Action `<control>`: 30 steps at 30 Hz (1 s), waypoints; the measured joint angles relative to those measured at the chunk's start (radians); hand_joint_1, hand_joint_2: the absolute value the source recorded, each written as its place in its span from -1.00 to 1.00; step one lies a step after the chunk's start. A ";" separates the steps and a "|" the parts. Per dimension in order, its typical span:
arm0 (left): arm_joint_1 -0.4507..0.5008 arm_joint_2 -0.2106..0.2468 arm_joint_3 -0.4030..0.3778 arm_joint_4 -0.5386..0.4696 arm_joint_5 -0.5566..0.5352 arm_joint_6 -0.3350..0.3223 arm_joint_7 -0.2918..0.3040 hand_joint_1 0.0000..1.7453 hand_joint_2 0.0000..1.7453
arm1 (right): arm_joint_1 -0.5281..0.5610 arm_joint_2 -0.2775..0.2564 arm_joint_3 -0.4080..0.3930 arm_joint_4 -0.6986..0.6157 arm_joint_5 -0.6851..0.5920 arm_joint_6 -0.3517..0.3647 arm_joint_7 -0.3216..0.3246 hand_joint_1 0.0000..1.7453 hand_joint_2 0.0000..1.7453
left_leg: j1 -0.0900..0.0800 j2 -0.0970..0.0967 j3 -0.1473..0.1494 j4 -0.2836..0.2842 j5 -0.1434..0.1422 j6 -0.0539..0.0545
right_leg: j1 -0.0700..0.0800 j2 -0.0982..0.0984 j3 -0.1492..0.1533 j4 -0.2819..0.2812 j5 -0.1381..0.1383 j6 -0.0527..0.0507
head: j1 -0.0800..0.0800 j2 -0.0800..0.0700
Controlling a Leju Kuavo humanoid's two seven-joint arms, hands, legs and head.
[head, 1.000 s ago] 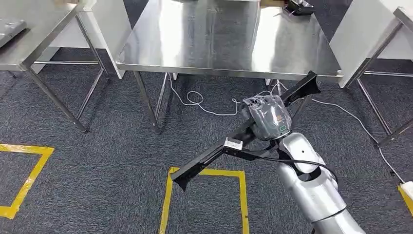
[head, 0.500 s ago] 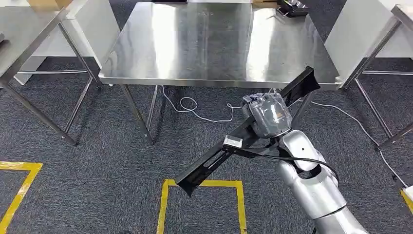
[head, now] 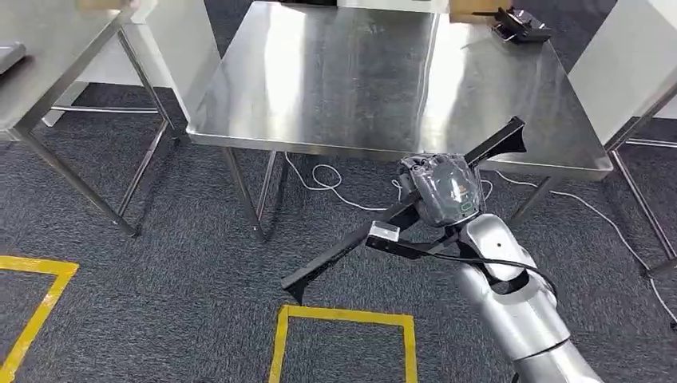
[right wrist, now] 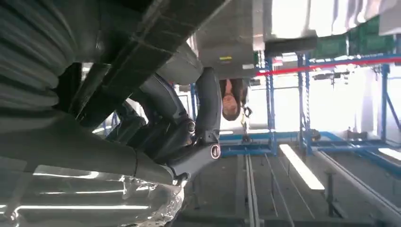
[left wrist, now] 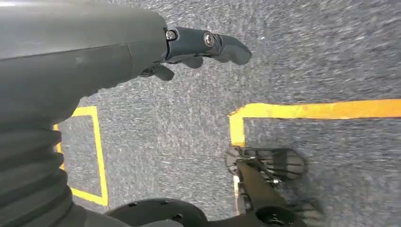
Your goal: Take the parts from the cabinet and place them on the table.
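My right hand grips a long black bar-shaped part near its middle. The part lies slantwise above the carpet, its upper end just over the near edge of the steel table. In the right wrist view the dark fingers wrap around the black part. My left hand hangs over the carpet in the left wrist view with its fingers apart, holding nothing.
A small black object lies at the table's far right corner. A second steel table stands at the left and a white panel at the right. White cable trails under the table. Yellow tape marks the floor.
The whole picture has shifted, so the camera has moved; the table's near edge now lies lower and closer. My right hand still holds the black part, which has turned about its length.
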 joint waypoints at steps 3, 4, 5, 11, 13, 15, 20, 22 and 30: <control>-0.001 -0.001 0.004 0.000 0.000 0.001 0.000 -1.00 1.00 | -0.006 0.000 0.000 0.002 0.000 -0.002 0.000 1.00 1.00 | -0.007 -0.004 0.008 0.001 -0.017 -0.013 | 0.009 0.000 0.018 -0.012 -0.009 -0.031 | -0.004 0.000; -0.001 -0.001 0.005 0.001 -0.001 0.001 0.002 -1.00 1.00 | -0.007 -0.001 0.000 0.002 0.003 -0.005 0.000 1.00 1.00 | -0.005 -0.001 0.009 -0.002 -0.019 -0.017 | 0.011 0.001 0.018 -0.014 -0.010 -0.038 | 0.000 0.000; -0.001 0.001 0.006 0.000 -0.002 0.001 0.002 -1.00 1.00 | -0.009 -0.001 0.000 0.002 0.005 -0.010 0.002 1.00 1.00 | -0.005 0.000 0.009 0.002 -0.030 -0.026 | -0.010 0.001 0.027 -0.029 -0.008 -0.046 | -0.002 0.000; 0.000 0.002 0.012 0.000 -0.010 0.000 0.001 -1.00 1.00 | -0.046 0.004 -0.010 0.060 0.018 -0.046 0.023 1.00 1.00 | 0.031 0.016 -0.182 0.316 -0.123 -0.072 | -0.016 0.002 0.067 -0.036 -0.037 -0.070 | -0.003 0.000; 0.001 0.005 0.013 0.000 -0.010 0.000 0.002 -1.00 1.00 | -0.054 0.004 -0.023 0.082 0.023 -0.047 0.034 1.00 1.00 | 0.044 0.023 -0.151 0.199 -0.016 -0.084 | -0.025 0.002 0.089 -0.035 -0.053 -0.058 | -0.003 0.000; 0.001 0.006 0.014 0.000 -0.010 0.000 0.002 -1.00 1.00 | -0.074 0.004 -0.037 0.108 0.033 -0.051 0.040 1.00 1.00 | 0.053 0.029 -0.087 0.034 0.082 -0.092 | -0.028 0.003 0.104 -0.033 -0.068 -0.044 | -0.005 0.000; 0.003 0.005 0.027 0.000 -0.007 0.001 -0.004 -1.00 1.00 | -0.177 -0.005 -0.096 0.210 0.036 -0.076 0.040 1.00 1.00 | 0.031 0.023 -0.070 0.005 0.053 -0.045 | -0.010 0.002 0.108 -0.039 -0.082 -0.005 | -0.006 0.000; 0.003 0.006 0.029 0.000 -0.010 0.000 -0.006 -1.00 1.00 | -0.209 -0.016 -0.121 0.240 0.039 -0.083 0.037 1.00 1.00 | 0.031 0.021 -0.064 -0.001 0.051 -0.021 | -0.017 0.002 0.066 0.036 -0.112 -0.014 | -0.003 0.000; 0.001 0.004 0.029 0.000 -0.016 -0.006 -0.003 -1.00 1.00 | -0.256 -0.053 -0.170 0.348 0.052 -0.087 0.035 1.00 1.00 | 0.024 0.007 -0.013 0.000 0.009 -0.016 | -0.015 0.000 0.006 0.007 -0.008 0.013 | 0.002 0.000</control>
